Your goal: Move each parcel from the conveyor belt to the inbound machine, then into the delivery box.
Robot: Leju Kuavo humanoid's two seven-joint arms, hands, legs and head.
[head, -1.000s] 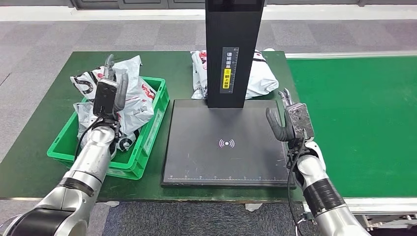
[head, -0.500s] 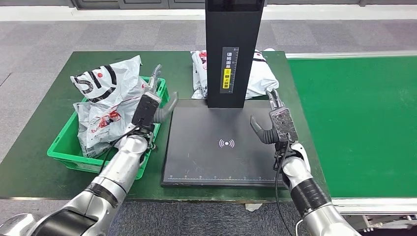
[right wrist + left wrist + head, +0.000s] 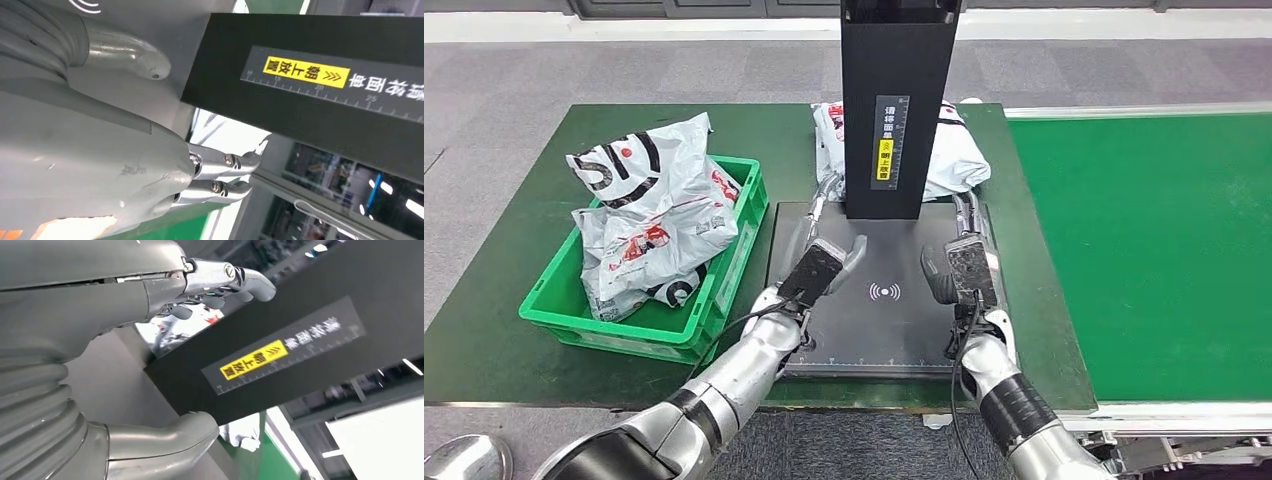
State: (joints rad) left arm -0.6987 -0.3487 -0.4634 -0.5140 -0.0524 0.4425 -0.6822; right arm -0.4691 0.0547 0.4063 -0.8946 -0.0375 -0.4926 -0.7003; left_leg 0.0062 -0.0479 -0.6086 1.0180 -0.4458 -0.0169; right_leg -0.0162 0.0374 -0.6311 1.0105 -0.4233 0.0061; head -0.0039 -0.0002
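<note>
Green worktop (image 3: 514, 330) on grey carpet. On it: green crate (image 3: 686, 336) w/ parcels, left side; black scanner base (image 3: 894, 330) w/ upright column, centre; white parcel (image 3: 954, 160) behind column. Green conveyor (image 3: 1154, 250) adjoins right edge.

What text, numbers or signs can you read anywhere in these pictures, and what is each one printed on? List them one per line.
"朝上放置" with arrows: yellow label on the black column.
"15", "20", "25": ruler scale under that label.
White characters above the yellow label: too blurred to read surely.
Wireless-wave sign, no words: scanner plate.
Black and red print on the parcels in the green crate: crumpled, unreadable.
</note>
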